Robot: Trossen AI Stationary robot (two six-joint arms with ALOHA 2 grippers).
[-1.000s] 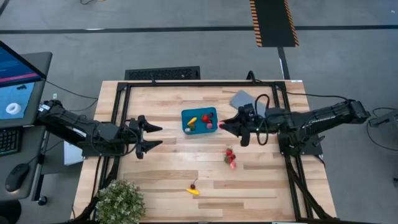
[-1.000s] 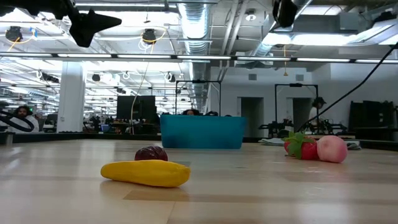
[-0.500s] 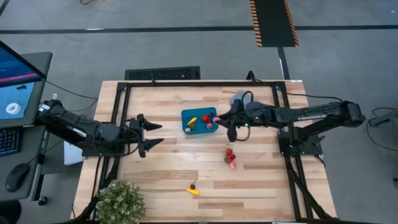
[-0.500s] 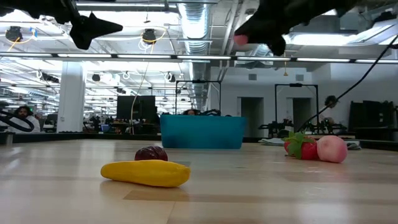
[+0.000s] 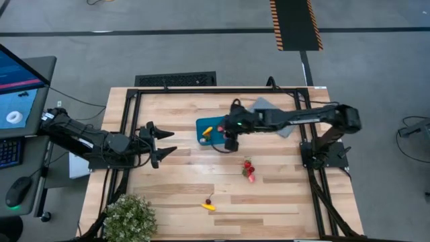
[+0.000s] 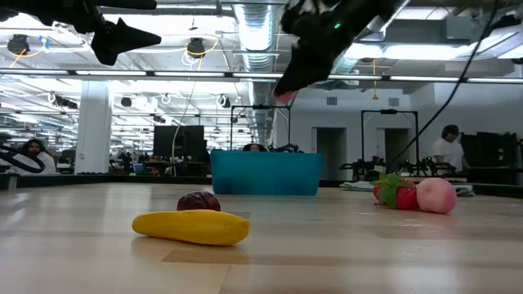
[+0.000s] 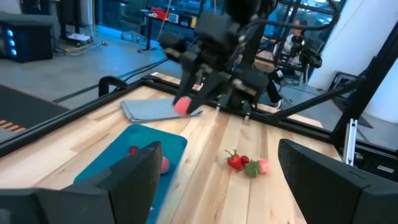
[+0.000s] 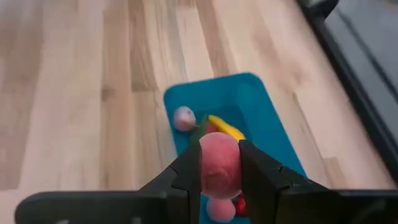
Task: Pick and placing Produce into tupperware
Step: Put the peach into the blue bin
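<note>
The teal tupperware [image 5: 204, 129] stands on the wooden table at centre back, holding a yellow piece [image 8: 225, 128], a pale round piece [image 8: 184, 117] and red and pink pieces. My right gripper [image 5: 230, 136] hangs above the tupperware's right part, shut on a pink round fruit [image 8: 219, 163]. My left gripper [image 5: 163, 141] is open and empty, in the air left of the tupperware. A strawberry and a pink piece [image 5: 248, 171] lie on the table right of centre. A yellow piece with a dark red one [image 5: 209, 204] lies near the front. My right gripper pinches the pink round fruit by its two opposite sides [image 8: 203, 163] between its two fingers. The fingers slant down from the table's right side. The fruit is lifted clear, above the tupperware, and shows pink between the fingers in the left wrist view [image 7: 181, 106].
A grey cloth [image 5: 263, 106] lies behind the right arm at the back right. A leafy green plant [image 5: 129, 218] stands at the front left corner. A black frame [image 5: 127, 114] rims the table. A person [image 6: 448, 147] stands in the room beyond.
My right gripper has carried the pink fruit toward the table's left edge, from beside the tupperware's right edge to above the tupperware, and has come lower. It has stayed shut on the fruit.
</note>
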